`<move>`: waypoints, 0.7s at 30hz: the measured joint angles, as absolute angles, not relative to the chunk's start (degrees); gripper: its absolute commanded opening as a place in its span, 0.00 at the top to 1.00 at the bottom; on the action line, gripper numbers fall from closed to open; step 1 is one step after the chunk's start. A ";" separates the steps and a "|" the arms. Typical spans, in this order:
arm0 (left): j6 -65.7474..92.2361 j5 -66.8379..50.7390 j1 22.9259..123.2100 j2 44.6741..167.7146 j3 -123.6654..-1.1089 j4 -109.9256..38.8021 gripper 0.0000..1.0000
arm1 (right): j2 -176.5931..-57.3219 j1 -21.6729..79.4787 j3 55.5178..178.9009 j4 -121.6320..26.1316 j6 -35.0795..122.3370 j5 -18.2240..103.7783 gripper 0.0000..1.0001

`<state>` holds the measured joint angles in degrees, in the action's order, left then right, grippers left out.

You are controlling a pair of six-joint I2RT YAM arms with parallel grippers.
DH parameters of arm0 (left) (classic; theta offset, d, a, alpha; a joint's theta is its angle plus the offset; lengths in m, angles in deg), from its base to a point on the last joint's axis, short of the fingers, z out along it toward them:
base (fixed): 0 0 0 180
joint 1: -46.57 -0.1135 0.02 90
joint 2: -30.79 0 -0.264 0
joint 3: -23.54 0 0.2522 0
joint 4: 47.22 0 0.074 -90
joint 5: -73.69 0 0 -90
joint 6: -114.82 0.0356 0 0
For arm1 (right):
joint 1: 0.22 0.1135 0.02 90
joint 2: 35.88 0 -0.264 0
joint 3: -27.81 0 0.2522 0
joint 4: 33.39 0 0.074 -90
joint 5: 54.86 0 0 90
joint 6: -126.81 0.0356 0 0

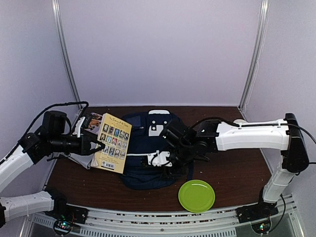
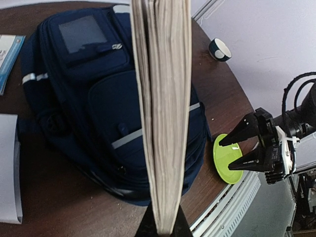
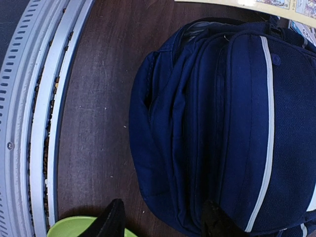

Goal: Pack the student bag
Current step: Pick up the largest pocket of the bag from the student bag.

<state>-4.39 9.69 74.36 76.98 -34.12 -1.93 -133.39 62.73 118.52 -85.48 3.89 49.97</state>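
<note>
Plainly, the left gripper is clamped on a paperback book and holds it upright. Its yellow cover, printed with a grid of small portraits, faces the overhead camera. In the left wrist view the rough cream page edges rise straight up from between the two black fingertips. Beyond those fingers the student bag lies flat on the dark, wood-grained table. It is soft navy fabric with rounded corners, padded pockets and a pale stripe across the front. The right gripper has its tapered black fingers spread, with nothing between them. One finger hangs over the bag's rounded lower edge, though contact cannot be judged. The other is over bare wood just beside a glossy, round lime-green plate. A strip of bare wood runs on that finger's outer side, between the bag's edge and the ribbed metal rail. To the left of the left fingers, a white sheet and a blue-edged leaflet lie flat beside the bag. Past the bag, near the wall, sits a small round navy-and-white object.
</note>
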 measured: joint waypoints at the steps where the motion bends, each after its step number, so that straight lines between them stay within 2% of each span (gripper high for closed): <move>1: -4.43 10.85 73.00 75.82 -32.57 -1.23 1.00 | -134.75 63.43 119.33 -85.04 3.58 49.22 0.43; 11: -4.93 16.03 71.26 68.09 -29.40 7.01 1.00 | -143.88 64.42 122.78 -82.01 2.92 42.05 0.45; 15: -5.02 16.81 71.26 66.49 -29.40 9.85 1.00 | -145.48 64.42 123.13 -81.44 2.95 40.20 0.50; 17: -5.04 17.32 71.26 66.01 -29.40 10.84 1.00 | -146.22 64.48 123.24 -81.13 3.01 39.45 0.56; 21: -5.02 18.69 71.26 65.90 -29.40 11.67 1.00 | -147.47 64.00 124.53 -81.24 4.30 38.75 0.82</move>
<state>-5.02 18.69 71.26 65.90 -29.40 11.67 -147.47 64.00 124.53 -81.24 4.30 38.75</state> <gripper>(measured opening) 0.055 0.328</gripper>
